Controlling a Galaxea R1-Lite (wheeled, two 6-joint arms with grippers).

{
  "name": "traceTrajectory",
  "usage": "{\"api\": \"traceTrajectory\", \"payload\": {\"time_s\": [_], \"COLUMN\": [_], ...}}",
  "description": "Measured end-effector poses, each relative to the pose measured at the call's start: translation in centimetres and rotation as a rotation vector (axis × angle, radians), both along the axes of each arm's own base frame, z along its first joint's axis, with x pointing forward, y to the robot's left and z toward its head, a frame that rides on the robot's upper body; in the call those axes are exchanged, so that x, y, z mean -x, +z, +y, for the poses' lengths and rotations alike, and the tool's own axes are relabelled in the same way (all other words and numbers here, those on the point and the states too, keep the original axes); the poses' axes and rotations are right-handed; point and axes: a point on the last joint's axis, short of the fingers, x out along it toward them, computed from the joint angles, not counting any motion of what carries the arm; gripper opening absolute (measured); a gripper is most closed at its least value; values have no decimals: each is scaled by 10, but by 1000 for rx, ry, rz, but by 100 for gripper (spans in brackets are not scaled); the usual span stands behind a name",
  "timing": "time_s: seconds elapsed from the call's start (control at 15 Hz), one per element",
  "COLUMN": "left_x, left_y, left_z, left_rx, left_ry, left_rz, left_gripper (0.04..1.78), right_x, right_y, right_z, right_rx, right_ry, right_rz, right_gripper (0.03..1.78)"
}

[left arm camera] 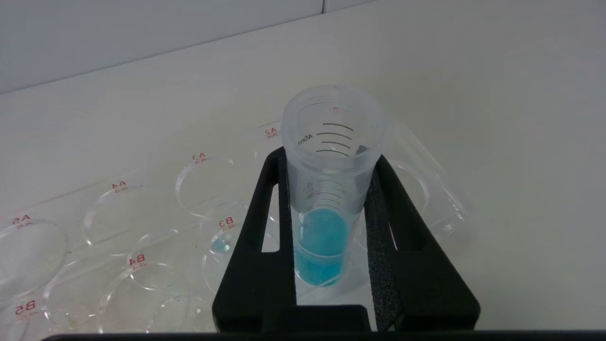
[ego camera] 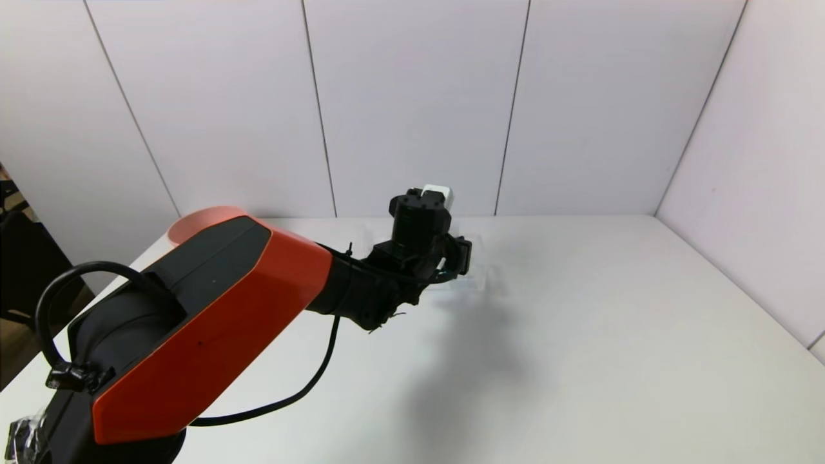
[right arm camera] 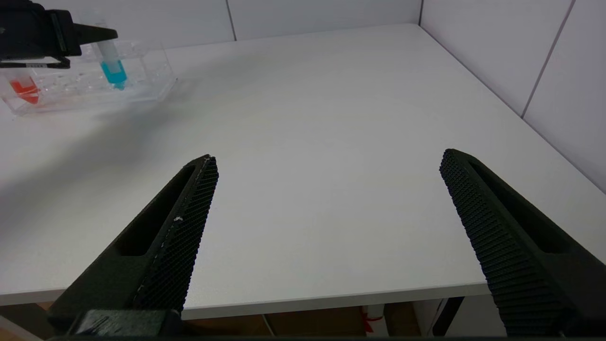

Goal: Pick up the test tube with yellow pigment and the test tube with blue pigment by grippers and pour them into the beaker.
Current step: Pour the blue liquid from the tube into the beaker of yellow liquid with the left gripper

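left tool [left arm camera: 331,208] clamped on the test tube with blue pigment [left arm camera: 326,199], frame centre, standing in the clear rack [left arm camera: 142,222]. right tool [right arm camera: 326,237] gapes wide, holding nothing, over the surface [right arm camera: 331,118].

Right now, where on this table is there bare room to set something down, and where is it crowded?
The table is bare from the tube rack across to the side wall, and forward to the near edge under the open right gripper. It is crowded at the rack: the left gripper is shut on the blue tube, beside a red tube.
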Motion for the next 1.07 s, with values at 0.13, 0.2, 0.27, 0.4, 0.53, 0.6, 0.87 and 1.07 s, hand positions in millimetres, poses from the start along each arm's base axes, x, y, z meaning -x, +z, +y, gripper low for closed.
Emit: {"api": "traceTrajectory", "payload": {"time_s": [0.13, 0.2, 0.27, 0.4, 0.53, 0.6, 0.87, 1.07], "left_x": [2, 3, 5, 7, 11, 13, 18, 22], "left_y": [9, 13, 19, 30, 42, 48, 62, 72], "left_z": [1, 1, 1, 0, -2, -3, -3, 0], "left_rx": [-10, -15, -15, -14, -6, -2, 4, 8], "left_ry": [7, 7, 6, 2, -4, -8, -18, -19], "left_rz": [-12, -18, -23, -25, -35, -39, -56, -61], "left_gripper": [44, 44, 44, 44, 44, 44, 44, 44], "right_x": [0, 0, 0, 0, 0, 0, 0, 0], "right_y": [0, 0, 0, 0, 0, 0, 0, 0], "right_z": [0, 0, 0, 0, 0, 0, 0, 0], "right_rx": [0, 0, 0, 0, 0, 0, 0, 0], "right_ry": [0, 0, 0, 0, 0, 0, 0, 0], "right_rz": [0, 0, 0, 0, 0, 0, 0, 0], "right_gripper": [171, 171, 171, 171, 171, 171, 171, 171]}}
